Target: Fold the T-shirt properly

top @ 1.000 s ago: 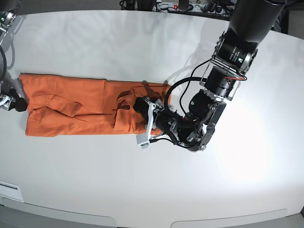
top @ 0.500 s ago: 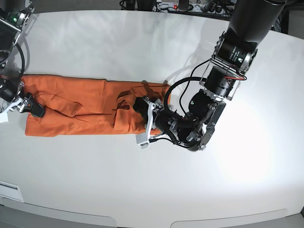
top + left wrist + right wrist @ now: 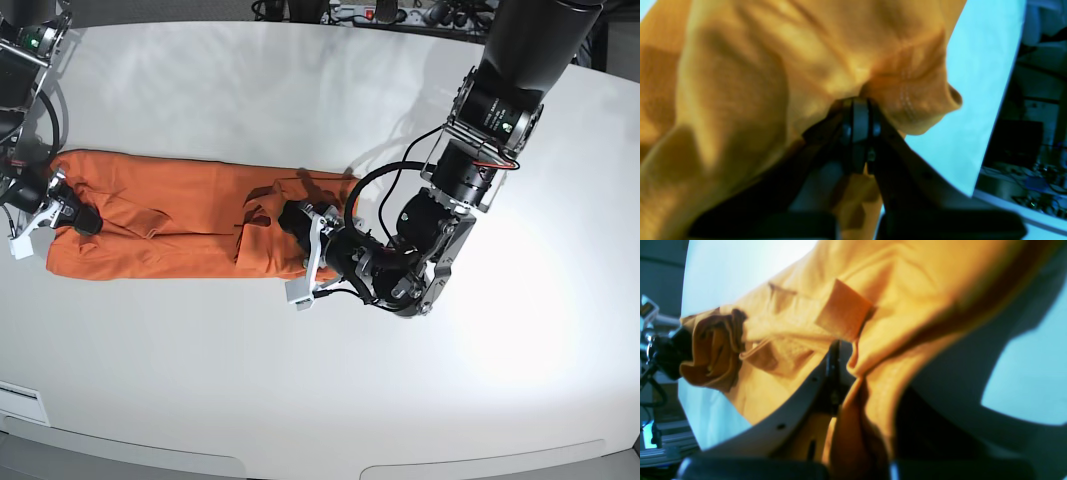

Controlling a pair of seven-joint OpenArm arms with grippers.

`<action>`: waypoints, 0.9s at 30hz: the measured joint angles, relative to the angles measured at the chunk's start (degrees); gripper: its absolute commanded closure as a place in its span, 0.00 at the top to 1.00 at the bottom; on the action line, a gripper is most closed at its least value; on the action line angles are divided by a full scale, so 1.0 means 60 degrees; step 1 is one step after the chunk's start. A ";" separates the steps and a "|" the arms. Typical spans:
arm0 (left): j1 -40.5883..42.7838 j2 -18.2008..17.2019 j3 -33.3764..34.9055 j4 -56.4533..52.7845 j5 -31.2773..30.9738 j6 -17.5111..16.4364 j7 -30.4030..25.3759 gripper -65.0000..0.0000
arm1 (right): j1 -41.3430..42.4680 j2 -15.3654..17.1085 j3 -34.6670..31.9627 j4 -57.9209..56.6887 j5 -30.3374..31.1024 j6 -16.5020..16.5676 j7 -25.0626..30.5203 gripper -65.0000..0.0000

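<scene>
On the base view's left, the right claw [image 3: 72,215] sits on the end of the plain orange short-sleeved T-shirt of thin soft fabric [image 3: 170,215]. Its wrist view shows the jaws drawn together with a fold of that cloth pinched between them. The garment lies as a long narrow band on the smooth white counter [image 3: 300,90] and stretches away from this claw toward the other one. Further right, the left claw [image 3: 297,235] is pressed together on the opposite end, where the fabric bunches into a dark ruck just beside the fingers. Its own camera shows a stitched hem gathered right above the closed tips.

Judging by this, the step in hand is a two-ended grip ahead of the next fold of the band. To do it well, both pinches should take every layer at their ends, not only the top one. The ends should rise together and level, with light tension between them so the middle neither sags nor twists. One end should then travel over the other, edges matched, before release. The ruck beside the left claw may need smoothing first, or it will be folded in.

No brand, label or readable writing shows on the cloth or the counter.
</scene>
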 measured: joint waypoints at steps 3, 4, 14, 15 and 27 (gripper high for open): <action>-0.0310 -0.0004 0.0073 -0.0051 -0.0543 0.0138 0.0324 0.00 | -0.0004 0.0131 -0.0004 0.0058 -0.0113 0.0000 -0.0015 0.00; -0.0415 -0.0036 0.0095 -0.0066 -0.0889 0.0149 0.0346 0.00 | 0.0000 0.0178 -0.0004 0.0131 -0.0259 0.0000 -0.0015 0.00; -0.1311 -0.0051 0.0106 -0.0058 -0.2437 0.0229 0.0321 0.00 | -0.0047 0.0947 -0.0011 0.1282 -0.1355 -0.0036 -0.0058 0.00; -0.1315 -0.0080 0.0106 -0.0062 -0.2404 0.0229 0.0317 0.00 | -0.0047 0.1005 -0.0011 0.1483 -0.1596 -0.0036 -0.0058 0.00; -0.1337 -0.1209 0.0051 -0.0058 -0.2404 0.0208 0.0313 0.00 | -0.0149 0.1078 -0.0011 0.4758 -0.3450 -0.0033 -0.0138 0.00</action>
